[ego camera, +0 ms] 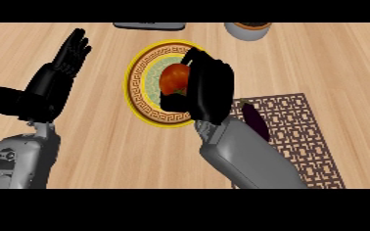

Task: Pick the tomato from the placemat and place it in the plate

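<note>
the left hand [61,73] stands at the left side of the counter [101,142], fingers straight and pointing up, resting and holding nothing. to its right lies the plate [145,85], yellow-rimmed with a patterned band. the tomato [173,78] is over the plate's middle, with the right hand [206,88] curled round it from the right, thumb and fingers closed on it; whether the tomato touches the plate cannot be told. the grey forearm runs down to the lower right. just beside it, on the brown lattice placemat [303,132], lies a dark eggplant [254,120]. along the top edge sit a dark flat thing [148,25] and, further right, a grey pot [248,30]
</note>
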Controlling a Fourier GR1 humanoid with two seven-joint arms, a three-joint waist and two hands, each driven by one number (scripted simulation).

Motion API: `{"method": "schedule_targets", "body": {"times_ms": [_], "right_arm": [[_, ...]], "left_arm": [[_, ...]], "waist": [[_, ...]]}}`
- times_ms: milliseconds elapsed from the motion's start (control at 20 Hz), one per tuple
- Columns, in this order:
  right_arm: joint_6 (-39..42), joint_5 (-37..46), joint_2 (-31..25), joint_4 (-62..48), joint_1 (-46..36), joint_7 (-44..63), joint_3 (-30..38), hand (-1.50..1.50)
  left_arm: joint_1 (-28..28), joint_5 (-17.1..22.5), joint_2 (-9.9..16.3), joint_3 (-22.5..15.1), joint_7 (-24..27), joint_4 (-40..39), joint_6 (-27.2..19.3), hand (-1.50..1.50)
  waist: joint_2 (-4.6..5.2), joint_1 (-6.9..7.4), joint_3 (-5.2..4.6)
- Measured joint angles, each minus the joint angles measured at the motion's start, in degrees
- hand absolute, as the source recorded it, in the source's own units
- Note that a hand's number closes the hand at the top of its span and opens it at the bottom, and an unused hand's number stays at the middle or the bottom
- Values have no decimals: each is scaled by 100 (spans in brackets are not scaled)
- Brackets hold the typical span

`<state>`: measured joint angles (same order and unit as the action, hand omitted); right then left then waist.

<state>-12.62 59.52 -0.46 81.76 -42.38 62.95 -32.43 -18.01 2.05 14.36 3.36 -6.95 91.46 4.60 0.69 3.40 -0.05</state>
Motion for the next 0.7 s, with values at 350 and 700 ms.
{"method": "schedule_targets", "body": {"times_ms": [350, 700], "right_arm": [[-700, -762, 7, -2057, -1040, -322, 304, 150], [-1650, -1658, 18, -3458, -1463, -565, 450, -150]], "left_arm": [[-198, -31, -35, -37, -74, -87, 1, 0], [-267, 17, -24, -39, -29, -127, 108, 0]], "waist": [[34, 86, 0], [78, 229, 3]]}}
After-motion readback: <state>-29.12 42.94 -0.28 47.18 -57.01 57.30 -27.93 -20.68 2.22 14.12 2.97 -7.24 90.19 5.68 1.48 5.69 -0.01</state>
